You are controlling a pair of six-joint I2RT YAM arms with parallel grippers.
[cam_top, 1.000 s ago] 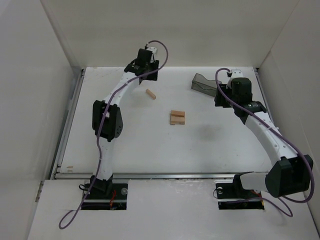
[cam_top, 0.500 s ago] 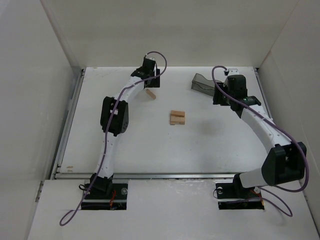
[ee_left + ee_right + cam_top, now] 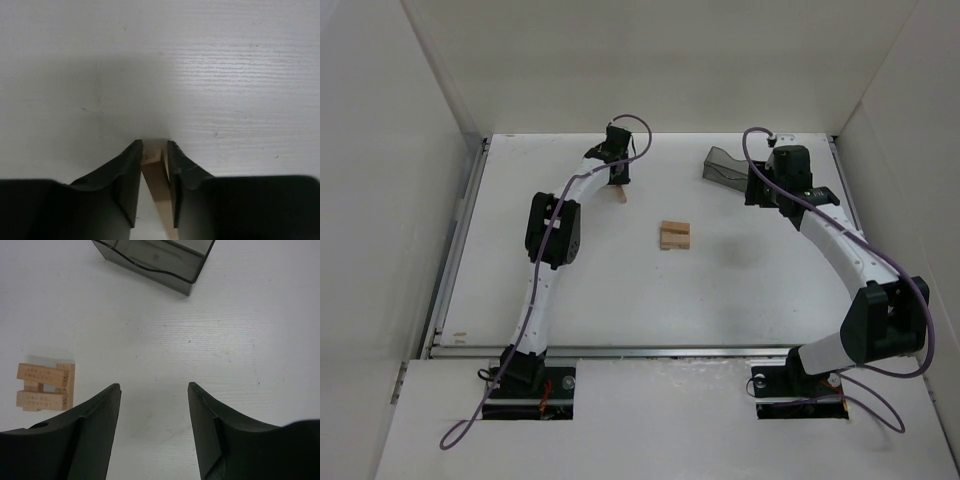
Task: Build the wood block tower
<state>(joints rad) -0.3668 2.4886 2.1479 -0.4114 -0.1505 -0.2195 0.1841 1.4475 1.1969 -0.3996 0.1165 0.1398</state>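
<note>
A tan wood block (image 3: 159, 182) lies between the fingers of my left gripper (image 3: 154, 146), which is shut on it down at the table; in the top view the block (image 3: 621, 191) pokes out below the gripper (image 3: 617, 180) at the back left. The tower (image 3: 675, 235), a small stack of crossed tan bars, stands mid-table and also shows at the left of the right wrist view (image 3: 45, 386). My right gripper (image 3: 154, 386) is open and empty, hovering over bare table right of the tower, near the bin (image 3: 757, 190).
A dark translucent grey plastic bin (image 3: 727, 167) lies at the back right, its rim in the right wrist view (image 3: 155, 265). White walls enclose the table on the left, back and right.
My left gripper has come down from behind onto the loose block and closed on it. My right arm has stayed about where it was.
</note>
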